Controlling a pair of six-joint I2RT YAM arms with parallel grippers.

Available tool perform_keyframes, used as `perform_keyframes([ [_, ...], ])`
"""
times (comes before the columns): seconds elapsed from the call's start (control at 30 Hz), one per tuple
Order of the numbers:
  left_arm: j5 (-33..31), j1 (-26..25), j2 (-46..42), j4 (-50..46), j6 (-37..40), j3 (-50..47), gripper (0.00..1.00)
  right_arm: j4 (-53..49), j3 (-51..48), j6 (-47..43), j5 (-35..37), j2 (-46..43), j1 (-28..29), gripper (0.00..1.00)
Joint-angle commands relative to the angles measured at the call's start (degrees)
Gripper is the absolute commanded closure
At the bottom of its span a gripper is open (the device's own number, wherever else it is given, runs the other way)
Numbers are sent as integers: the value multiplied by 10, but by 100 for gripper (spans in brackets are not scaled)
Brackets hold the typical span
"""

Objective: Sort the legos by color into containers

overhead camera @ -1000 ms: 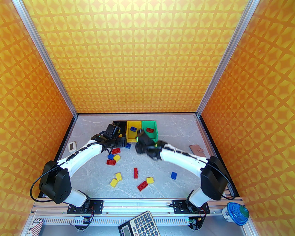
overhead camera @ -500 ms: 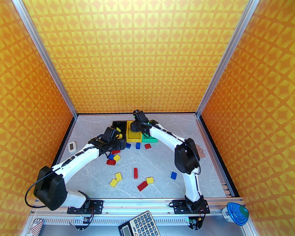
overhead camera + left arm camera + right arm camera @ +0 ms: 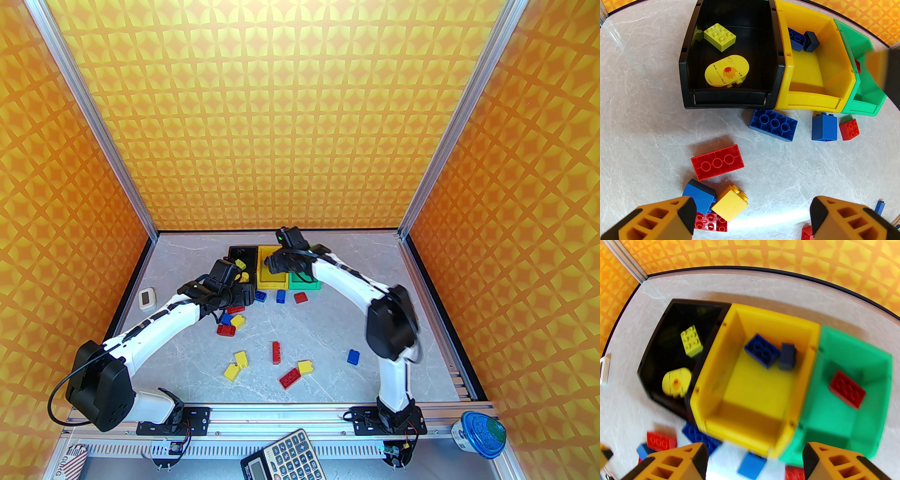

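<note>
Likely trouble: right tool [image 3: 754, 451], fingers spread and empty, hangs over the front lip of the yellow bin [image 3: 775, 318]. A careless drop could clip that wall and shove it askew. Blue bricks [image 3: 761, 350] lie inside, beyond the tool. Left tool [image 3: 752, 211], likewise spread and empty, hovers above the table [image 3: 775, 168]. A yellow brick [image 3: 730, 202] sits just beside its left finger, touching a blue brick, so a pinch may catch mixed colours.

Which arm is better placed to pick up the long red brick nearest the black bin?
Left. The left arm holds its open, empty jaws right by that red brick; the right arm has its jaws above the yellow bin, farther off.
</note>
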Motion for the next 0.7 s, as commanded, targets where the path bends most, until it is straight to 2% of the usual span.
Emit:
perform_keyframes([
  [0.0, -16, -3, 16, -18, -11, -10, 16, 34, -60, 3, -8, -78, 0, 28],
  [0.3, -47, 22, 35, -21, -49, -50, 15, 31, -178, 7, 14, -191, 0, 27],
  [0.67, -29, 29, 68, 11, -67, -81, 15, 23, -228, 18, 21, -224, 0, 27],
])
